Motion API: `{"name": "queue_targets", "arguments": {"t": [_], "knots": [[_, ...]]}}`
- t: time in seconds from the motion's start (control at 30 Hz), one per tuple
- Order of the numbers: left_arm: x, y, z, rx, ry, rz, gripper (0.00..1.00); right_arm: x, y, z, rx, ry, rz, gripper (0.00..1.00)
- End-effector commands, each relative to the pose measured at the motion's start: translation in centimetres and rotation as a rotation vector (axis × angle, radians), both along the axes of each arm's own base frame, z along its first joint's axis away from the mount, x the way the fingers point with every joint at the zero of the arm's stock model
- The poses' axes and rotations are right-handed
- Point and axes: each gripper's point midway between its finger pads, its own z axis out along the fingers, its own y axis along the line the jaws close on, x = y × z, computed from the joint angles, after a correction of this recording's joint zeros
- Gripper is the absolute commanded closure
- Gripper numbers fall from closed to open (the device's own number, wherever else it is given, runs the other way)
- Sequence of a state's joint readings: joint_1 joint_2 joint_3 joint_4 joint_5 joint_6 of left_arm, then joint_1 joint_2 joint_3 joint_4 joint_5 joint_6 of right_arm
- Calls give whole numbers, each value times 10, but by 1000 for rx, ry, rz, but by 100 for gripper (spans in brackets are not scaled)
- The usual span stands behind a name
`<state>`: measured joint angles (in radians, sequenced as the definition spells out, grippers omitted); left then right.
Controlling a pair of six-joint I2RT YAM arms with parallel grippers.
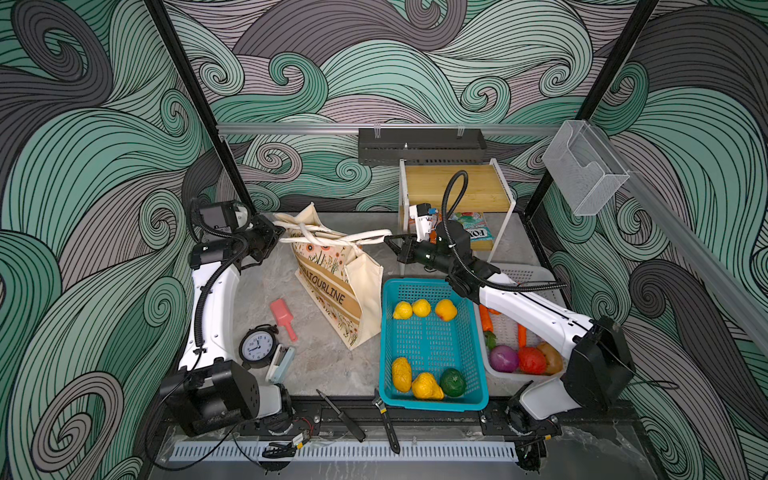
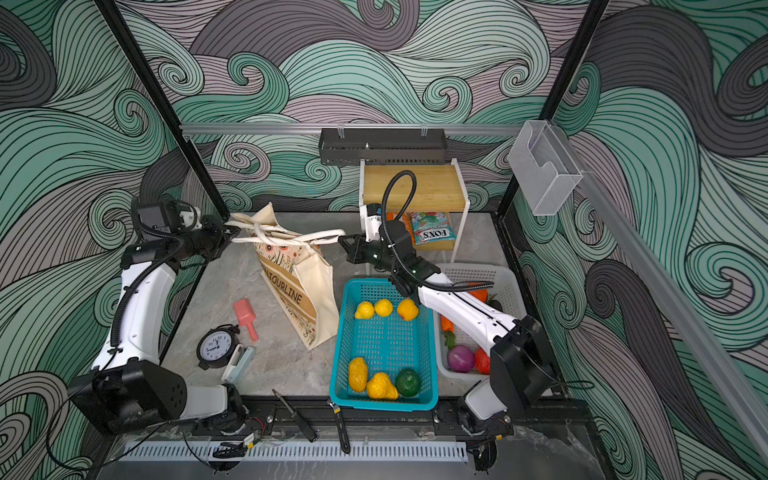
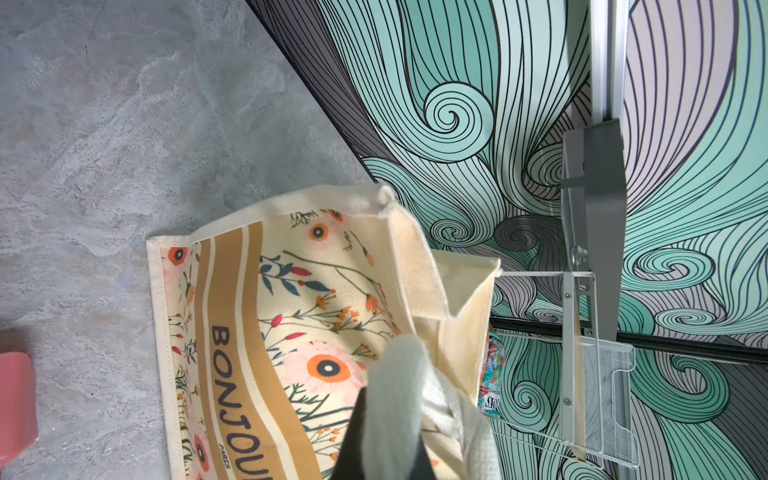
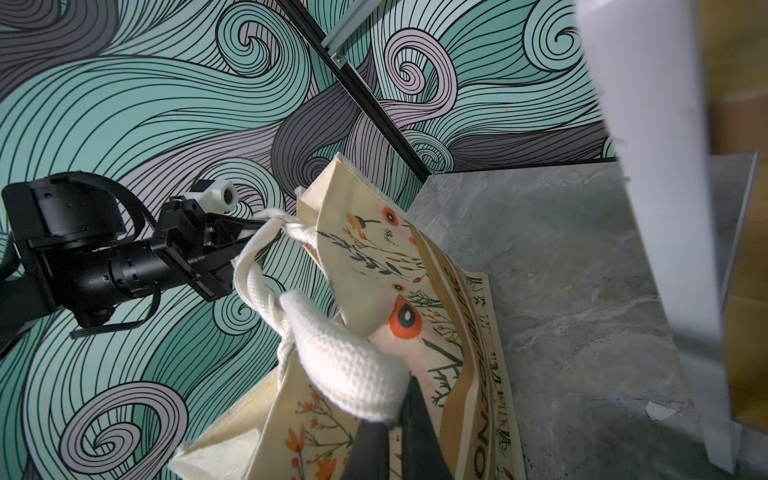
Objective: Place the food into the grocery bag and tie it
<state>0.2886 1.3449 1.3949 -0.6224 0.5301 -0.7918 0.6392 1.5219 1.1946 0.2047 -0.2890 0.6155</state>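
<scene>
So my left gripper [image 1: 279, 238] and right gripper [image 1: 388, 241] are each pinched shut on one of the white handles [image 1: 353, 237], and the grocery bag [image 1: 345, 291] stands between them beside the teal basket [image 1: 415, 283]. Any knot tips?

Reply: I'd pull both ends evenly and keep low so the bag doesn't tip.

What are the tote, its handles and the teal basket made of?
Grocery bag: probably canvas, matte; fine weave, soft creases, printed flowers.
Handles: thick woven webbing, cotton-like; waffle texture shows.
Teal basket: moulded plastic, slight sheen; rigid perforated mesh.
</scene>
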Motion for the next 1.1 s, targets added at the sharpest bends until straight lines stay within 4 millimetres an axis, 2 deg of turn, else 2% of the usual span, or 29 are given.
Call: {"name": "queue_targets", "arguments": {"t": [0.0,0.13,0.17,0.27,0.4,0.47,0.57,0.6,0.63,0.67,0.73,0.83,0.93,0.97,1.0,1.07], "knots": [[11,73,25,119,-114,252,100,65,-80,30,56,-45,-348,100],[12,42,28,91,-137,149,90,58,-68,31,27,-75,-280,100],[10,38,25,74,-136,146,88,52,-58,35,17,-101,-212,96],[8,20,27,34,-202,121,80,39,-32,43,-32,-143,-60,79],[1,9,37,49,-245,96,62,24,-12,45,-101,-175,21,48],[-1,5,39,41,-251,76,51,17,-9,44,-122,-186,25,33],[-8,2,40,67,-238,57,20,4,-9,52,-125,-200,26,18],[-13,6,39,96,-218,76,4,-2,-11,54,-133,-205,30,15],[-17,10,42,130,-223,91,1,-7,-13,59,-139,-216,32,11],[-21,12,47,166,-235,99,1,-13,-16,62,-149,-220,31,1],[-35,16,61,241,-275,121,1,-22,-28,66,-184,-212,6,0],[-62,10,70,325,-297,93,1,-31,-63,51,-298,-152,-97,0],[-84,0,53,305,-299,82,1,-44,-99,31,-409,-134,-183,0],[-90,-2,43,294,-289,82,1,-46,-110,24,-435,-135,-212,0],[-97,-4,32,290,-277,80,1,-52,-125,8,-487,-106,-239,0],[-109,-4,13,307,-252,90,2,-61,-156,-6,-531,-76,-305,0]]}}
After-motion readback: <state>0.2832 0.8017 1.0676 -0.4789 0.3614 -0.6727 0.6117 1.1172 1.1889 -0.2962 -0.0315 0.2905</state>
